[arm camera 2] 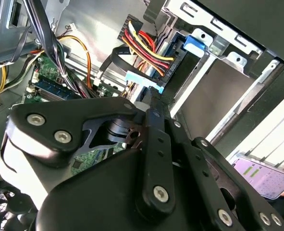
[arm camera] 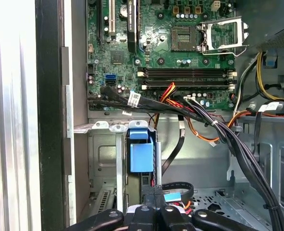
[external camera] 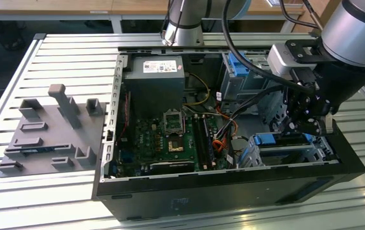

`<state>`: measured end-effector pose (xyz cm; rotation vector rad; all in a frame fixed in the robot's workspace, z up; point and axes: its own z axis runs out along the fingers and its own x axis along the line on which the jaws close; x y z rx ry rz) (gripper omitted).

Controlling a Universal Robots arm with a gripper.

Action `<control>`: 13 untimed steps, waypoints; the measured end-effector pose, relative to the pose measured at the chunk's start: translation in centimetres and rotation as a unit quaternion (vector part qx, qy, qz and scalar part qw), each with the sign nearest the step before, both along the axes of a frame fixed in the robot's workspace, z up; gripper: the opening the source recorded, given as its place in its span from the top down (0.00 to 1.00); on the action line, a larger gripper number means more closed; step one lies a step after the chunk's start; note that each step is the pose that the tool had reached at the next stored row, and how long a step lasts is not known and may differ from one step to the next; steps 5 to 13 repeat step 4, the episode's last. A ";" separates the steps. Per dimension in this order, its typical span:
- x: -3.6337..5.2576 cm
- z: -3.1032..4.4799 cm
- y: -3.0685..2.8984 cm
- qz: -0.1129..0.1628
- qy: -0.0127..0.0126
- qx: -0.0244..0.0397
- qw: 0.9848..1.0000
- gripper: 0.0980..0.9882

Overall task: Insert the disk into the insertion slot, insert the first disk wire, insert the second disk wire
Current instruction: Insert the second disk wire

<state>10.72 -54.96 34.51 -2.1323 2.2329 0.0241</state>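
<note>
Bright blue plastic carrier around the disk (external camera: pixel 277 140), seated in the insertion slot (external camera: pixel 283 159), a silver-grey sheet-metal cage at about 4 o'clock in the open computer case (external camera: pixel 233 196) in the exterior view. Little of the drive's grey body showing there, mostly blue frame and tab. In the first wrist view, disk (arm camera: pixel 142 156) seen end-on: blue latch block between the cage's upright metal walls (arm camera: pixel 103 154). In the second wrist view, blue tab (arm camera 2: pixel 194 44) at the cage mouth, red, yellow and black wires (arm camera 2: pixel 142 45) bunched just beside it.

Black gripper (external camera: pixel 304 128) lowered over the cage at 3 o'clock of the green motherboard (external camera: pixel 169 136). In both wrist views fingers drawn close together (arm camera 2: pixel 149 109) (arm camera: pixel 156 204), tips at a black connector with a pale blue tag (arm camera: pixel 173 196); cannot tell whether pinched or just touching.

Grey fixture tray (external camera: pixel 48 139) at 9 o'clock of the case, close beside it.
</note>
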 end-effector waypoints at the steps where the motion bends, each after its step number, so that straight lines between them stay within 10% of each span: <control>1: 0.00 0.00 0.00 0.000 0.000 0.000 1.000 0.99; 13: 0.00 0.01 0.00 0.000 0.000 0.000 1.000 0.99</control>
